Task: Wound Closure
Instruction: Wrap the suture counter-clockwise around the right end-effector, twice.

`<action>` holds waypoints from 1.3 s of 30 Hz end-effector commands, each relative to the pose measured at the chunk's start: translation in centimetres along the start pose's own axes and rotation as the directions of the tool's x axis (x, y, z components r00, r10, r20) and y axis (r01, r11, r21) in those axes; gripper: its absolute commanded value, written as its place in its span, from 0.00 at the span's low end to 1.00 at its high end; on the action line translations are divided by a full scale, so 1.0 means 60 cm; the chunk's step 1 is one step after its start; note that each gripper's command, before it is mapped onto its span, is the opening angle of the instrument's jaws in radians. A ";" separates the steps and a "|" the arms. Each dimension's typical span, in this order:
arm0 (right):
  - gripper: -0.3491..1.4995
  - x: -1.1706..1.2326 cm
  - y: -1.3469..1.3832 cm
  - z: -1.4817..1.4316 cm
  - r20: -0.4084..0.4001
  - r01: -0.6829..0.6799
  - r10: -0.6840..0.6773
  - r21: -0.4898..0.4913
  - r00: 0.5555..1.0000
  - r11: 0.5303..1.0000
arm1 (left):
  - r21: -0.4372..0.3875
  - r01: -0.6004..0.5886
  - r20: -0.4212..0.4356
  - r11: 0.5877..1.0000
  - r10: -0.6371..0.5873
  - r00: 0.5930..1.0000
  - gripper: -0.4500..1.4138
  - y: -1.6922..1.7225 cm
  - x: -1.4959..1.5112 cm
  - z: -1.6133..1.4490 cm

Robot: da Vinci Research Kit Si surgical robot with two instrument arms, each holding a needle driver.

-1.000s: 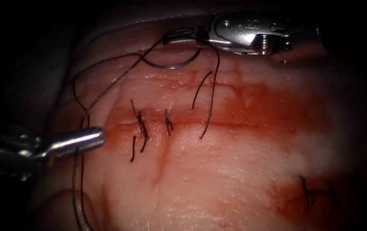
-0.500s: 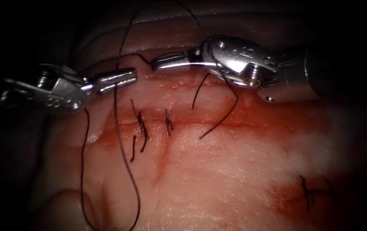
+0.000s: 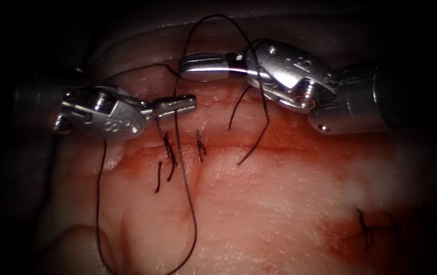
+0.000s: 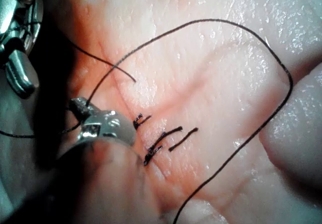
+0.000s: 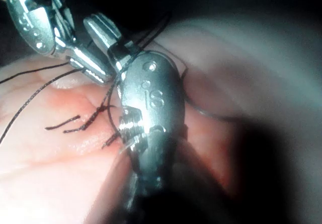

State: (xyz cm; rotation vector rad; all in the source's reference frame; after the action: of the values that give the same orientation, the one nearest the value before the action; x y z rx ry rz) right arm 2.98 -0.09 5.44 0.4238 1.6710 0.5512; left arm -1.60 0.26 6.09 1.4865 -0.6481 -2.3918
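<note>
Endoscope: our left tool (image 3: 178, 106) pinches the thread (image 3: 190, 219), which runs up and down past its tips. The right tool (image 3: 198, 65) sits close above, jaws together, thread draped over it, above the cut (image 3: 279, 148).
Left wrist: the thread (image 4: 282, 73) leaves the left tool's tip (image 4: 80, 107) in a wide loop over soft tissue (image 4: 216, 83).
Right wrist: there is a thin grey curve beside the right tool (image 5: 103, 30) — maybe the needle (image 5: 211, 114) — and we cannot tell what, if anything, holds it.

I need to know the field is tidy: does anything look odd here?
Thread loops over the right tool, with the needle behind it, not visibly in the tissue; we cannot tell whether any tool holds it. The left tool grips thread, with slack lying across the cut. Red fluid stains the tissue.
</note>
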 end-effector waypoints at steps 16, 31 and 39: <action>0.78 -0.0052 0.0020 0.0020 0.126 0.142 -0.115 -0.226 0.985 0.964 | -0.033 -0.016 -0.076 0.999 0.013 0.997 0.00 0.0003 0.0136 -0.0004; 0.54 -0.0105 -0.0027 -0.0024 0.270 0.221 -0.175 -0.146 0.947 0.964 | -0.022 0.018 -0.118 1.000 -0.021 0.993 0.00 -0.0103 0.0137 -0.0029; 0.54 -0.0117 -0.0036 -0.0037 0.318 0.230 -0.184 -0.113 0.930 0.967 | -0.026 0.032 -0.139 0.999 -0.036 0.990 0.00 -0.0132 0.0111 0.0017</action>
State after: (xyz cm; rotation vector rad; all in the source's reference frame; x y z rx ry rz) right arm 2.82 -0.68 5.87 0.2090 1.3378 0.4183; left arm -1.94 0.73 5.20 1.6519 -0.5565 -2.2860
